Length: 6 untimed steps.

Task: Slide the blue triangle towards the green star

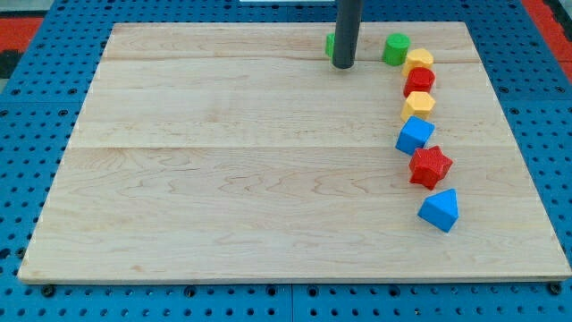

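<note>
The blue triangle [439,210] lies near the view's lower right on the wooden board [223,179]. A green block [330,45], mostly hidden behind the rod so its shape cannot be made out, sits at the view's top centre. My tip [343,66] rests on the board right beside that green block, far up and to the left of the blue triangle. No block touches the tip on its visible sides.
A curved row of blocks runs down the right side: a green cylinder [396,48], a yellow block [418,61], a red block [419,80], a second yellow block [417,105], a blue cube [415,135] and a red star [430,166] just above the triangle.
</note>
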Each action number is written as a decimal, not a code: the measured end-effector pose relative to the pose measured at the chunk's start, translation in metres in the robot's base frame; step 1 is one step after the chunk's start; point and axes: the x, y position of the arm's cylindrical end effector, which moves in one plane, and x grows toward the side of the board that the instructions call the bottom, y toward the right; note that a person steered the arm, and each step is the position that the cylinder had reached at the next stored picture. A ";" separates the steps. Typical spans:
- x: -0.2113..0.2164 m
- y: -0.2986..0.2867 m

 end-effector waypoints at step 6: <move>0.097 -0.025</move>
